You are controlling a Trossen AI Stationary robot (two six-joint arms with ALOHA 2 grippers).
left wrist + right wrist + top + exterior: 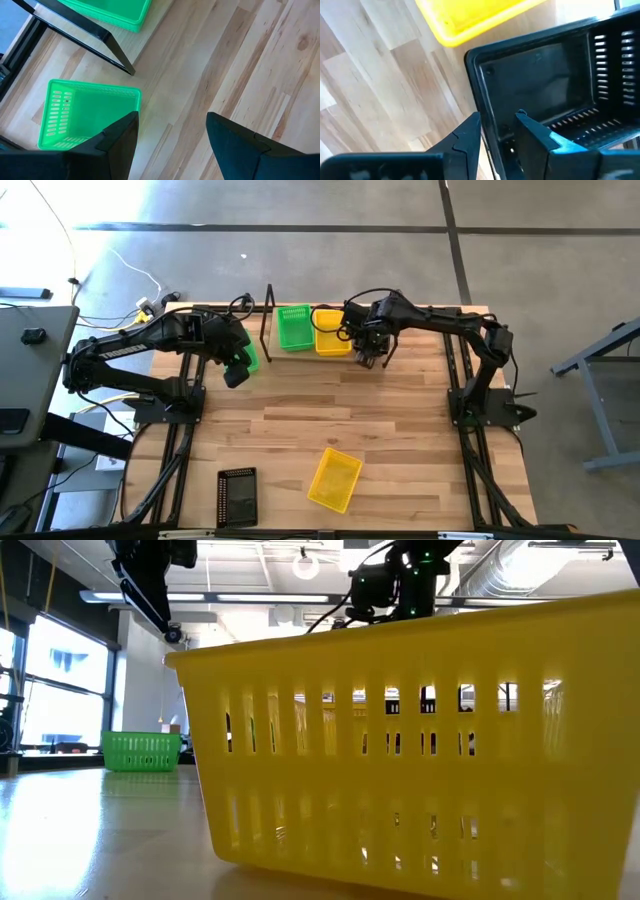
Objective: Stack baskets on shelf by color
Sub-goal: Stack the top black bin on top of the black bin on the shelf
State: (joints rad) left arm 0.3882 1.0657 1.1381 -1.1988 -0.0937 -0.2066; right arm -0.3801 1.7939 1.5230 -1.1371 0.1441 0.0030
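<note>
My right gripper [368,348] is part open at a black basket [545,75] just right of the yellow basket [331,334] on the shelf [268,312]. A green basket [294,327] stands on the shelf left of the yellow one. My left gripper [172,135] is open and empty. It hangs over the table beside a second green basket [85,117], which rests bottom down left of the shelf's end frame [85,37]. A loose yellow basket [335,478] and a black basket [237,496] rest near the table's front edge. My right gripper has its fingers apart around one side wall of the black basket, close to a corner. One finger [535,132] is inside the basket and one [465,137] outside. The fingers come from above, pointing down, and the basket's opening faces up. Whether its bottom rests on anything does not show.
The loose yellow basket [420,740] fills the low view, hiding most of the table behind it. The arms' black bases stand at the table's left [165,405] and right [485,405] edges. Bare wood [330,405] lies between the shelf and the near baskets.
</note>
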